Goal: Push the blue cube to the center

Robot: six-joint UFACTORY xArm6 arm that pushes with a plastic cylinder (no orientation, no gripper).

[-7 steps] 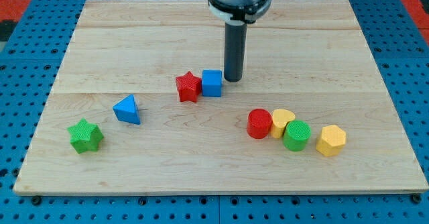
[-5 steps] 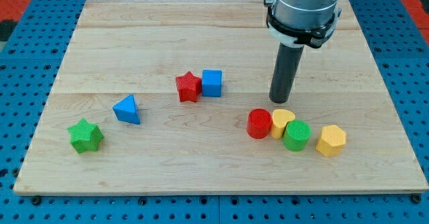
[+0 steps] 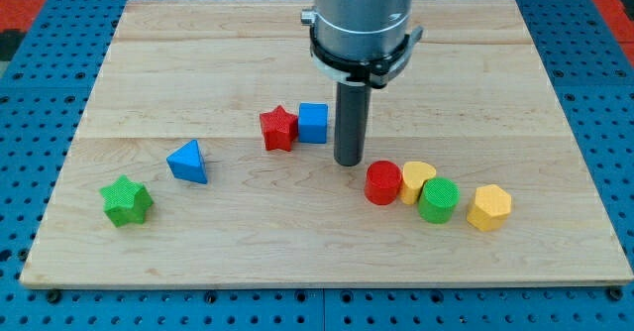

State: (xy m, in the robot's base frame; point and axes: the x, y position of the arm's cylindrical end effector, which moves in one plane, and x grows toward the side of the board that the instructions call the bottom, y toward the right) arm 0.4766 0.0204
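Observation:
The blue cube [image 3: 313, 123] sits a little left of the board's middle, touching the red star [image 3: 278, 128] on its left. My tip [image 3: 347, 162] rests on the board just to the right of and below the blue cube, apart from it. The tip is also just left of and above the red cylinder [image 3: 382, 182].
A yellow heart [image 3: 417, 180], a green cylinder [image 3: 438, 200] and a yellow hexagon [image 3: 489, 207] line up right of the red cylinder. A blue triangle [image 3: 188, 162] and a green star [image 3: 126, 201] lie at the lower left of the wooden board [image 3: 555, 93].
My tip swung from beside the blue cube's right edge out to the right, then came back left and lower, ending below and right of the cube. No block has moved.

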